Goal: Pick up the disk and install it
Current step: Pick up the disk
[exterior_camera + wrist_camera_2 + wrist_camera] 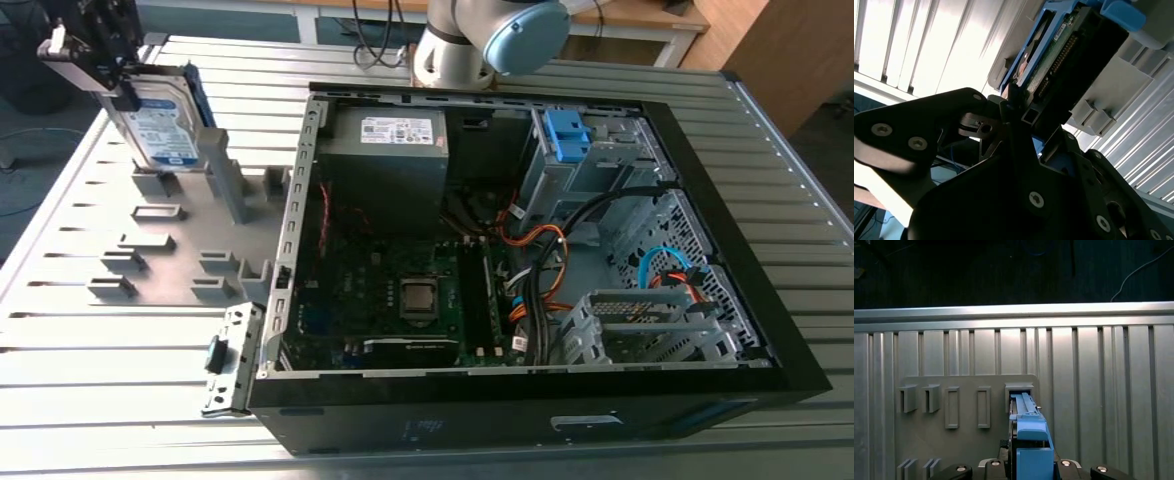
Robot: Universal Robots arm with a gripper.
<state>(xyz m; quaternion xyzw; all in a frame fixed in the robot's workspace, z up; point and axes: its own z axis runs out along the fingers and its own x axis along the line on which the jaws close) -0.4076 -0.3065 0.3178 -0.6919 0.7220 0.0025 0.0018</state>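
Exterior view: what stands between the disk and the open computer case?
A tall grey post of the fixture plate, beside the disk, in the exterior view.

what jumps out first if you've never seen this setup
The big open computer case, lying on its side in the middle of the exterior view with its insides bared, draws the eye first. Next comes the disk at the exterior view's upper left, upright in its blue frame, with the claw clamped on its top edge above a grey slotted holder plate.
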